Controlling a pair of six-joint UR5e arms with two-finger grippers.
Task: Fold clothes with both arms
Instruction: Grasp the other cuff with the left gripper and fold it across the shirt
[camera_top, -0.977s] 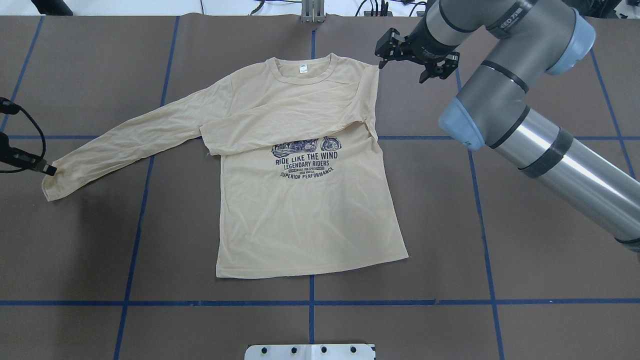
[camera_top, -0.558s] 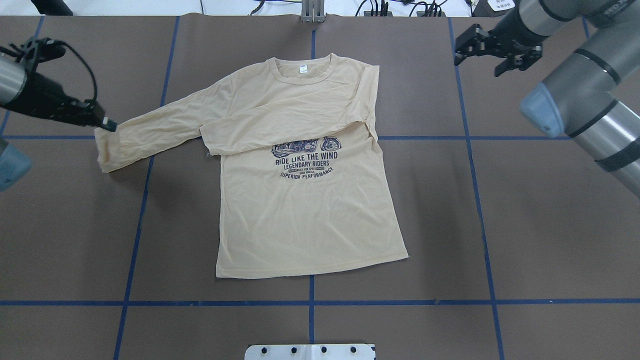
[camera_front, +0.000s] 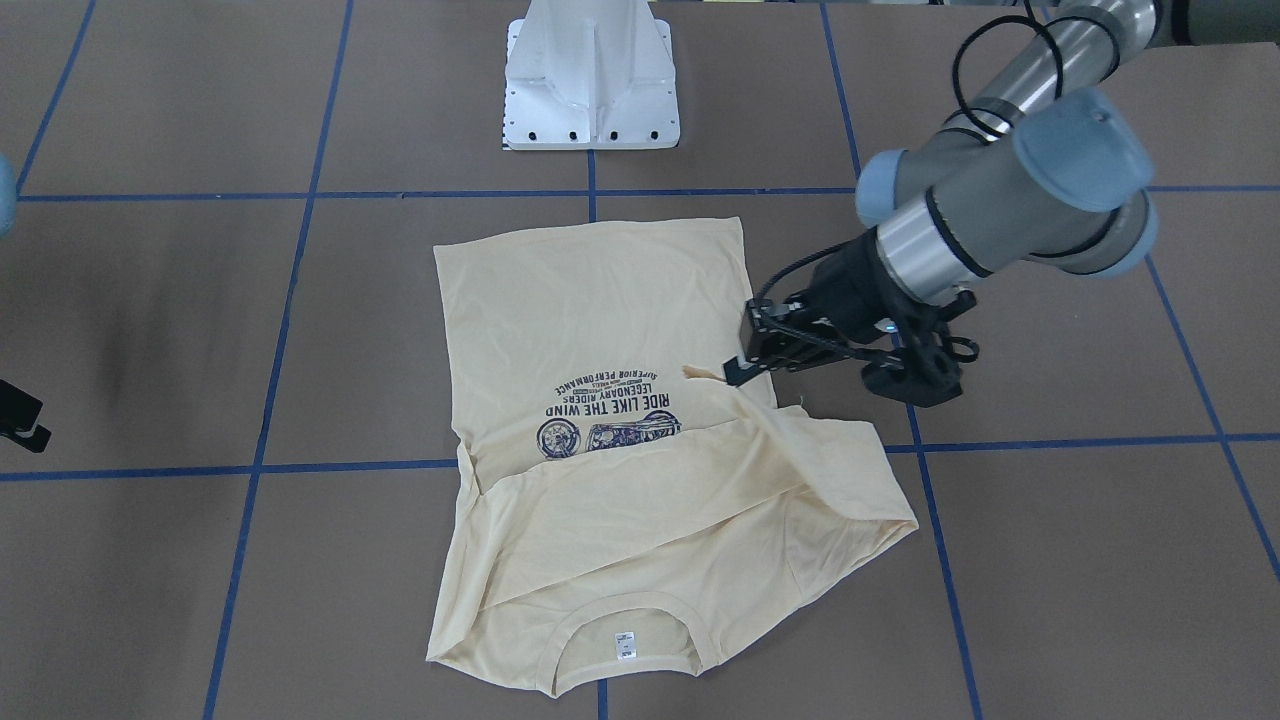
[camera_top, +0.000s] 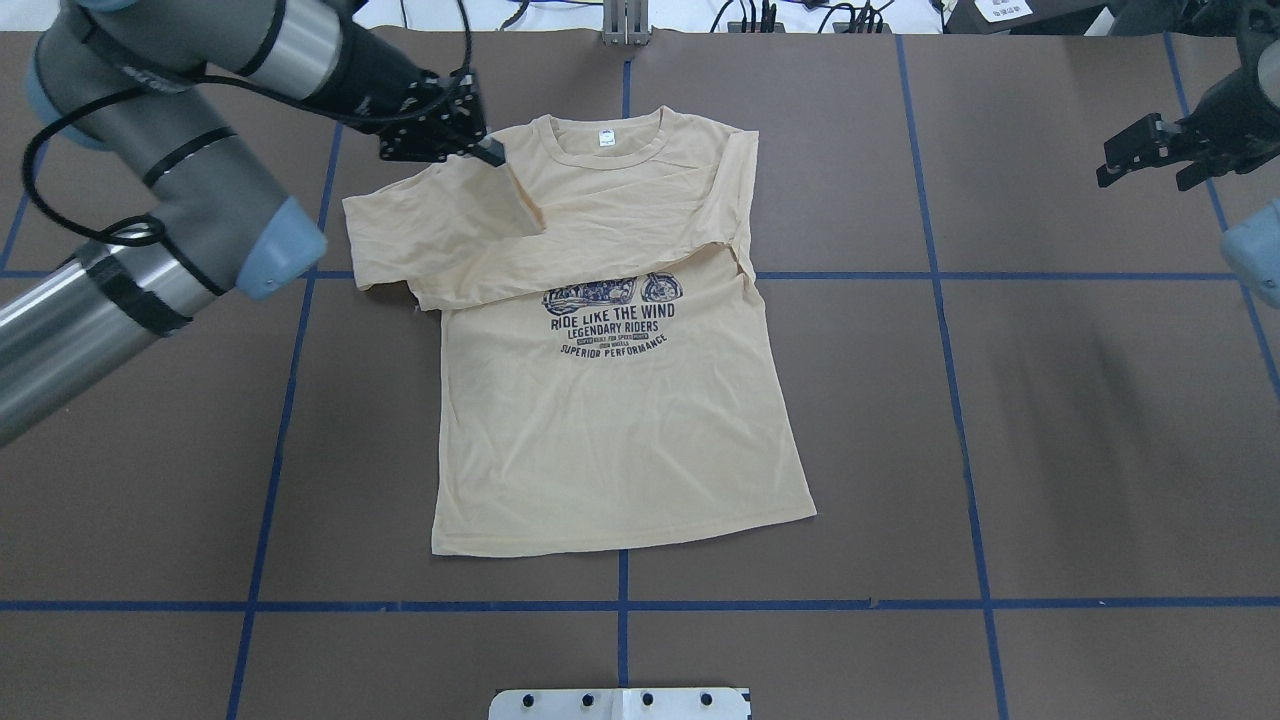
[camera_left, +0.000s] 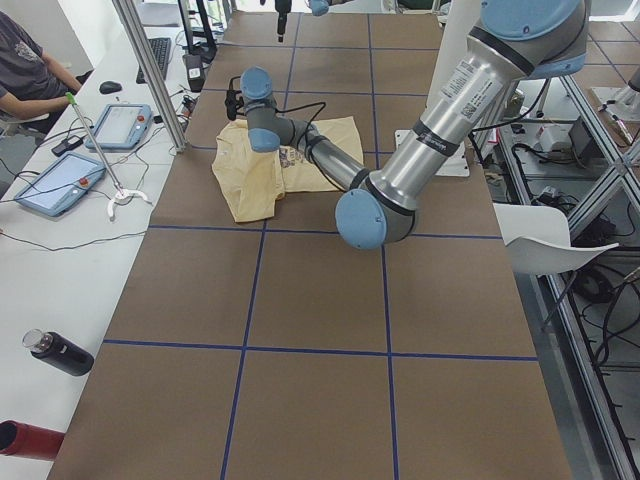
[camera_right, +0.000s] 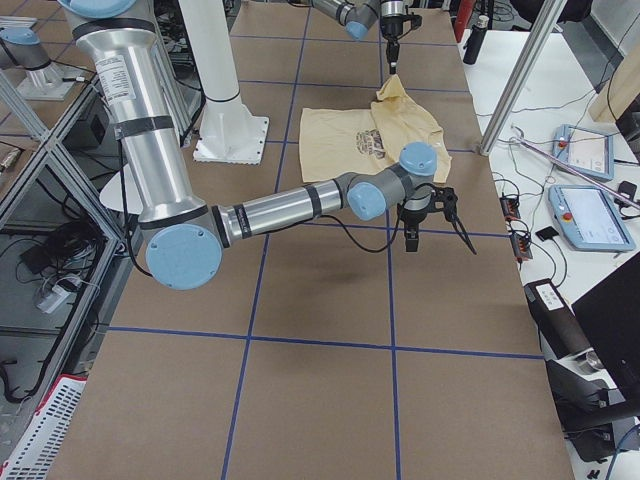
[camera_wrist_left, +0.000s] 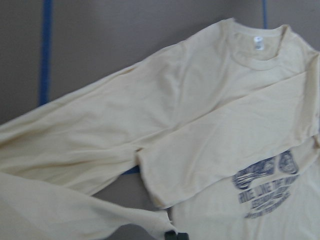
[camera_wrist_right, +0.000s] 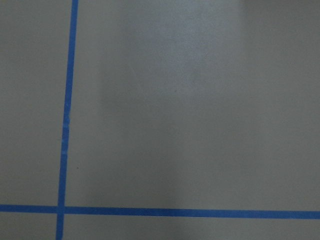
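Left gripper (camera_top: 490, 153): clamped on the cuff of the T-shirt (camera_top: 610, 420)'s sleeve on my left. The cuff is pinched between my fingertips and held up off the table (camera_top: 1000, 450). From overhead my hand sits above the shirt's shoulder on my left, just beside the collar. The sleeve drapes down from the grip and doubles back on itself. Its fold bulges out past the shirt's side edge, and it casts a shadow on the fabric beneath.

Right gripper (camera_top: 1145, 178): fingers spread, nothing between them. It is well apart from the shirt, out toward the far right corner of the table. My right wrist camera sees only brown table cover and blue tape lines.

T-shirt: pale cream-yellow, lying face up near the middle of the table. The collar is toward the far edge and the hem toward my pedestal base (camera_front: 592, 80). The small white neck label (camera_top: 606, 139) shows inside the collar.

The other sleeve (camera_top: 600, 220) lies folded flat across the chest, with its cuff end reaching the shirt's side edge on my left. It covers the top of the navy motorcycle print (camera_top: 612, 320). The lines "RIDE LIKE THE WIND", "LEGENDARY RIDERS" and "SUPERIOR PERFORMANCE" read clearly below it.

The body below the print lies flat, lightly wrinkled. The hem runs slightly askew to the tape grid.
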